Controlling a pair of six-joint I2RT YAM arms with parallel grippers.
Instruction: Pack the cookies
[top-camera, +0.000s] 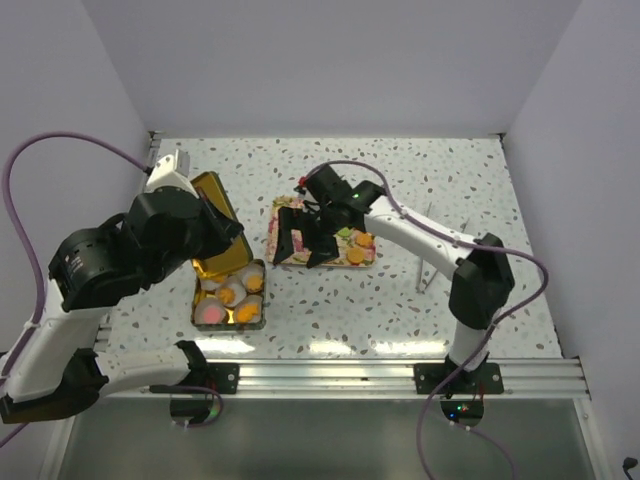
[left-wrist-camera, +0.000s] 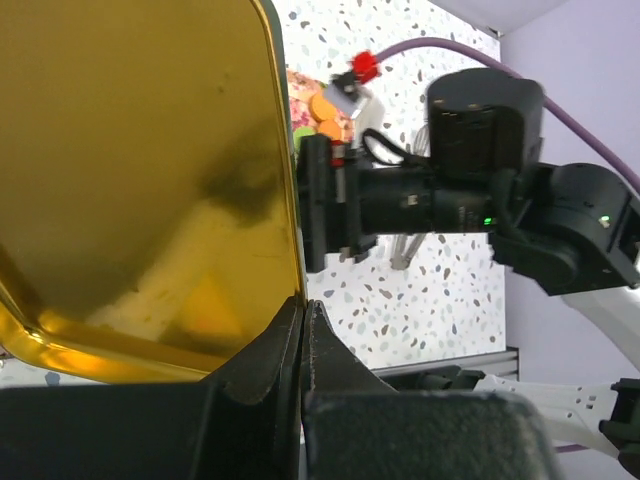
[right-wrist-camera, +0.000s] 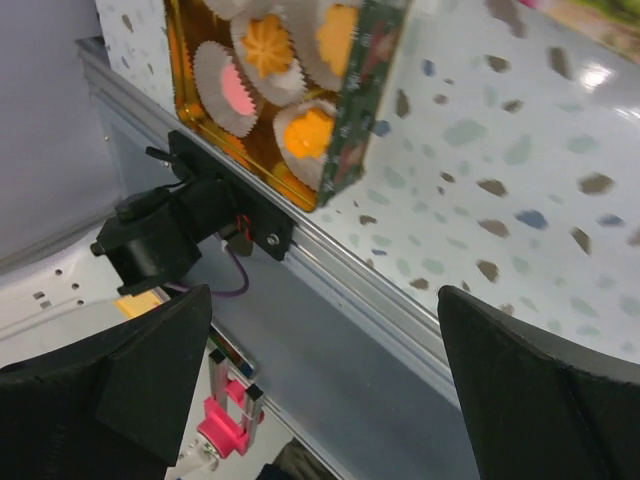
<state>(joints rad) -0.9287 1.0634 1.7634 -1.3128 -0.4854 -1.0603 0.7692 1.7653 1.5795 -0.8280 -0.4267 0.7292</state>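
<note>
Orange and pink cookies (top-camera: 232, 294) sit in white paper cups inside the open gold tin (top-camera: 262, 316) at the near left. In the right wrist view the tin (right-wrist-camera: 352, 120) shows its green patterned side, with an orange cookie (right-wrist-camera: 268, 45) inside. More cookies (top-camera: 358, 241) lie on a patterned tray (top-camera: 283, 208) at mid table. My left gripper (left-wrist-camera: 303, 312) is shut on the edge of the gold lid (left-wrist-camera: 140, 170), which it holds up tilted behind the tin. My right gripper (top-camera: 304, 247) hangs open and empty over the tray's left end.
The aluminium rail (top-camera: 340, 377) runs along the table's near edge, close in front of the tin. Thin metal tongs lie flat to the right of the tray. The right arm (left-wrist-camera: 470, 190) fills the space beside the lifted lid.
</note>
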